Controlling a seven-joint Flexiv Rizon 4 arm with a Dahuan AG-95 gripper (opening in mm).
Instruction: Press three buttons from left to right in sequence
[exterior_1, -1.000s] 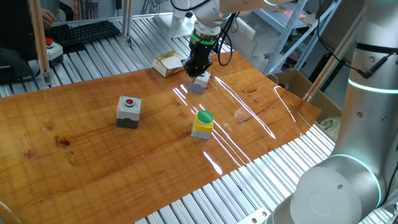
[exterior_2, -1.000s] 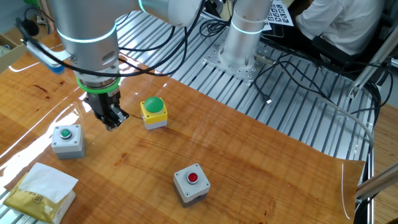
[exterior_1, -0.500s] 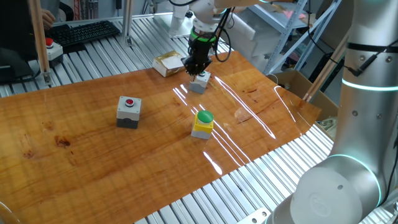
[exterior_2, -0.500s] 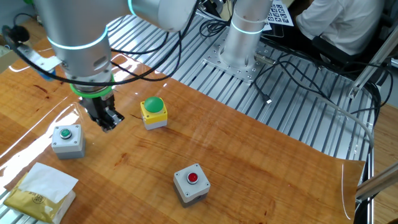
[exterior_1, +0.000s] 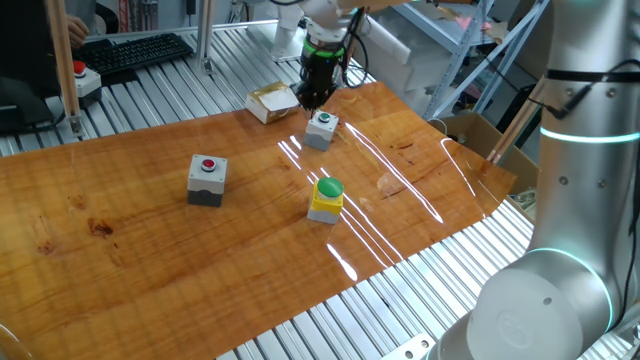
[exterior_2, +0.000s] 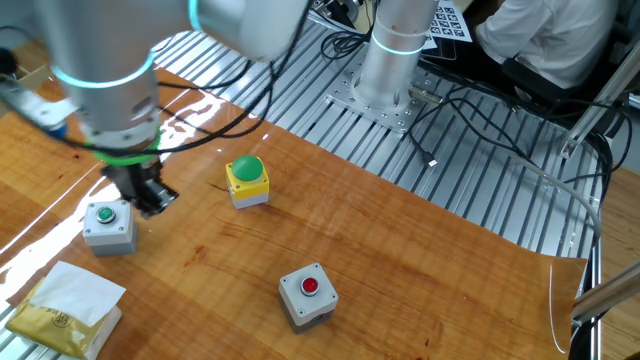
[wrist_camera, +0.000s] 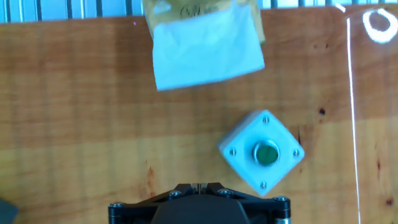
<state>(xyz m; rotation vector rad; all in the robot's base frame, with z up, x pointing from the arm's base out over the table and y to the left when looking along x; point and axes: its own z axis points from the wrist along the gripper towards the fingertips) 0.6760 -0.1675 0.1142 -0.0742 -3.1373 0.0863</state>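
Three button boxes stand on the wooden table. The grey box with the red button (exterior_1: 207, 180) is at the left, but right of the other two boxes in the other fixed view (exterior_2: 307, 295). The yellow box with the green dome (exterior_1: 326, 198) (exterior_2: 247, 181) is in the middle. The grey box with the small green button (exterior_1: 321, 129) (exterior_2: 109, 225) (wrist_camera: 263, 153) is furthest along. My gripper (exterior_1: 311, 97) (exterior_2: 148, 200) hovers above the table just beside this last box, not touching it. In the hand view the fingertips (wrist_camera: 198, 185) meet, shut and empty, with the box to their right.
A flat tan box with white paper on it (exterior_1: 270, 100) (exterior_2: 65, 308) (wrist_camera: 205, 37) lies close behind the gripper. A red mushroom button on a pale box (exterior_1: 80, 78) and a keyboard (exterior_1: 135, 52) sit on the slatted bench beyond the table's far edge.
The gripper has kept its height and drifted closer to the small green button box, toward the tan box. The three boxes have not moved.
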